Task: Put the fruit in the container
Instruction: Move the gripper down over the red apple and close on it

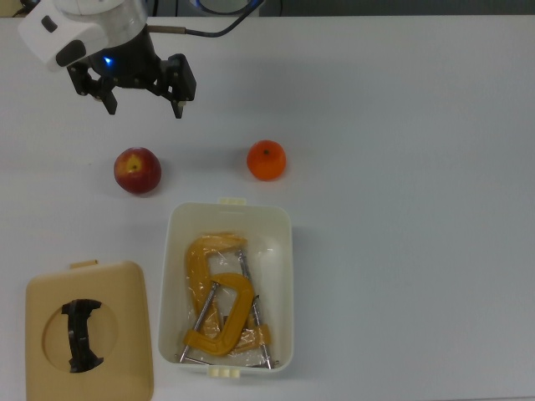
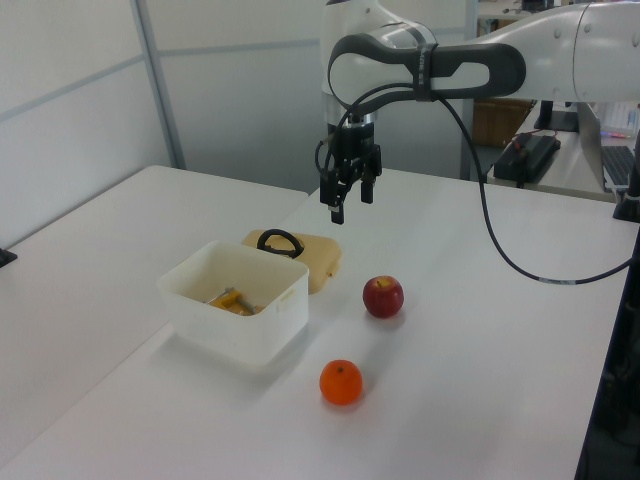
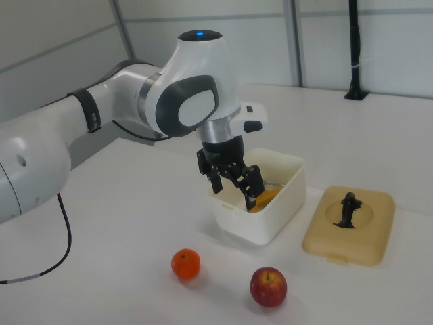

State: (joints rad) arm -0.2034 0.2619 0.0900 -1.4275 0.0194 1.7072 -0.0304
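Two round, smooth fruits rest on the white table (image 1: 418, 100): a glossy red apple (image 1: 137, 170) with yellow patches and a bright orange (image 1: 267, 160), apart from each other and both outside the container (image 1: 284, 251). That container is a white plastic tub with rounded corners, its long axis running up and down in the top view; two yellow C-clamps lie inside. Beside it sits a flat beige lid (image 1: 125, 334) with a black handle. Above the apple, the gripper (image 1: 144, 107) hangs empty, fingers spread wide, touching nothing.
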